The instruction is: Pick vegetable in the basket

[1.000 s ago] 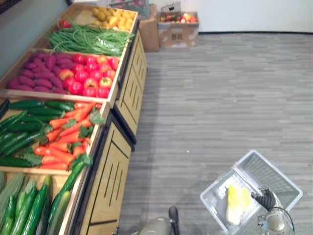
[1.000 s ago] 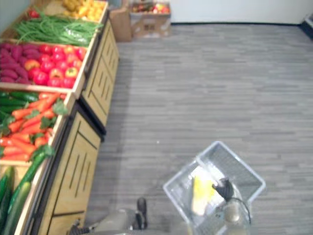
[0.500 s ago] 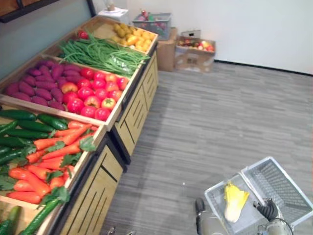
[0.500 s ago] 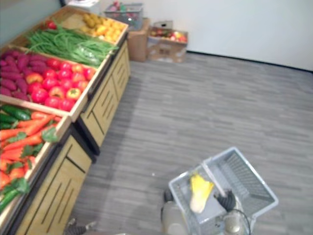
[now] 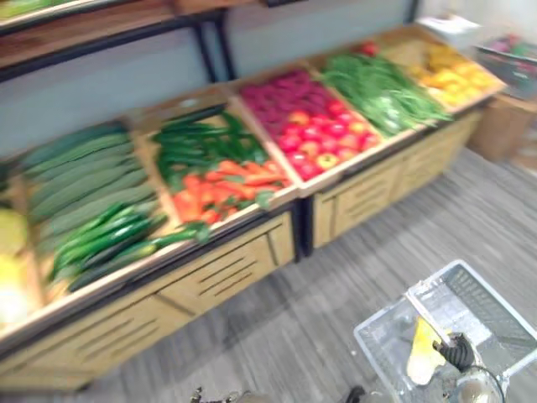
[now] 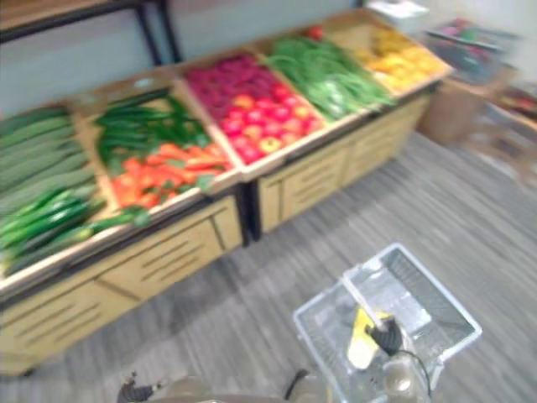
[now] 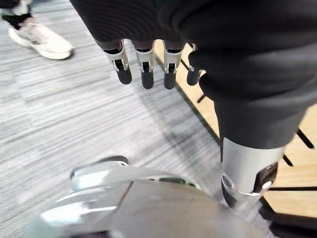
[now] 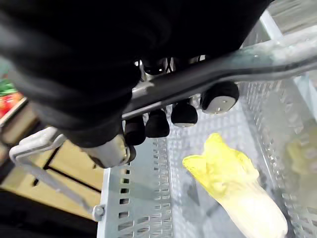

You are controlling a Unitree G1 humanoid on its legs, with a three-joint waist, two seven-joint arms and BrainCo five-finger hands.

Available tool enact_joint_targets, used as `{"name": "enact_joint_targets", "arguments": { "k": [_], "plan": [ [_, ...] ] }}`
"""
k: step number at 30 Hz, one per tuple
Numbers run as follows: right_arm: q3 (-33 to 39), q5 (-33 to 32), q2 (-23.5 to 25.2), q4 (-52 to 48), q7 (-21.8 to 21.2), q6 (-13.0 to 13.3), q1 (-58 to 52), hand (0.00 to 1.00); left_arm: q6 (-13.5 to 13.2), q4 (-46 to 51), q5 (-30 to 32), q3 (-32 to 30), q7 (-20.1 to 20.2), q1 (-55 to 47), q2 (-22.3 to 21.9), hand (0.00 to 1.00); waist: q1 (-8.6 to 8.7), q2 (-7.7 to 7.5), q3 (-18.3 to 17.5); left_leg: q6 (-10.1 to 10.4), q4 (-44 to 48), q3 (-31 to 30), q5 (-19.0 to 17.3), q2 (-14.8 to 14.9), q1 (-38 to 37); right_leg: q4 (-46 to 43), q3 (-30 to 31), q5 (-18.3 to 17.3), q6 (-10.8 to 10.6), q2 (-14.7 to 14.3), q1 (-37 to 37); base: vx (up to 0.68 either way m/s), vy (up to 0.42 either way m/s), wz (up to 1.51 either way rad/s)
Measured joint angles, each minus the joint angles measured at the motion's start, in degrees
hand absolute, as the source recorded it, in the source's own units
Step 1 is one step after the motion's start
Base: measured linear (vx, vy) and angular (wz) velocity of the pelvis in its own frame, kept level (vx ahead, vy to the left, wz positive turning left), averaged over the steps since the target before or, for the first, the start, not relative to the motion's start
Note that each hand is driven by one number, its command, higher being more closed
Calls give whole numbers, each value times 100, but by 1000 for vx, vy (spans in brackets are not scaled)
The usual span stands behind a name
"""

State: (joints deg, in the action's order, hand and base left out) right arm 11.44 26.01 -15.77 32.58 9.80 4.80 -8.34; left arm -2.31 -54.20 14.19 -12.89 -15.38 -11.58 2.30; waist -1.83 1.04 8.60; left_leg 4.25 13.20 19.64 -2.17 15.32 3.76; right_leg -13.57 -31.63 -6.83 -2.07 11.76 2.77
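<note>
In the head camera you see a pale mesh basket (image 5: 497,312) low on your right above the grey plank floor (image 5: 352,269). A yellow napa cabbage (image 5: 422,353) lies inside it, and the right hand (image 5: 461,350) sits at its handle (image 5: 430,312). Along the left runs a wooden produce stand (image 5: 226,273), its bins filled with cucumbers (image 5: 101,235), carrots (image 5: 210,189) and green beans (image 5: 377,88). Through the left wrist camera, your left hand (image 7: 143,62) hangs over the floor beside the stand's front, fingers straight and side by side, thumb apart, holding nothing. A person's white shoe (image 7: 42,40) stands further off. Through the right wrist camera, the right hand's fingers (image 8: 184,114) curl round the basket's grey handle bar. The cabbage lies on the basket's bottom below them, touched by neither hand.
</note>
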Motion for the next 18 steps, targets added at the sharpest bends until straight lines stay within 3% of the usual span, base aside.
{"name": "enact_joint_targets", "arguments": {
  "k": [3, 4, 10, 13, 17, 18],
  "plan": [
    [-69, 1, 143, -16, -7, 166, 274, 100, 38, -5, 6, 25, 4, -19, 6, 0, -28, 37, -3, 91, -599, 152, 20, -218, -46, 251, -487, 22, -159, -14, -198, -142, 71, 103],
    [-109, 2, 270, -17, -24, 193, 291, 100, 36, -1, 7, 11, 1, -55, 4, 0, -111, 53, -26, 69, -754, 117, 110, -318, -80, 379, -492, 65, -245, -20, -269, -101, 66, 55],
    [-301, 1, 379, 23, -44, 242, 269, 100, 61, -82, 60, -18, 1, -186, 11, 0, -141, 24, -40, -7, -1637, -159, 547, -817, -121, 775, -9, 332, -385, 11, -171, -58, 114, 36],
    [-404, 94, 446, 146, -54, 299, 376, 100, 100, -208, 69, -40, 10, -160, 48, 0, -150, -56, 1, -80, -1737, -163, 676, -935, -180, 895, 85, 536, -411, 36, -214, 74, 67, -2],
    [-397, 28, 584, 270, -51, 292, 297, 100, 103, -230, 106, -40, 19, -137, 225, 0, -124, -276, -36, -68, -1862, -78, 665, -1013, -434, 943, 401, 548, -427, 12, -313, 78, 28, -13],
    [-398, -247, 539, 790, -142, 287, 44, 100, 122, -299, 229, -44, 19, 67, 246, 0, 6, -286, -84, -44, -1909, -37, 614, -1016, -593, 1091, 733, 591, -424, -53, -344, 26, -3, -7]
  ]
}}
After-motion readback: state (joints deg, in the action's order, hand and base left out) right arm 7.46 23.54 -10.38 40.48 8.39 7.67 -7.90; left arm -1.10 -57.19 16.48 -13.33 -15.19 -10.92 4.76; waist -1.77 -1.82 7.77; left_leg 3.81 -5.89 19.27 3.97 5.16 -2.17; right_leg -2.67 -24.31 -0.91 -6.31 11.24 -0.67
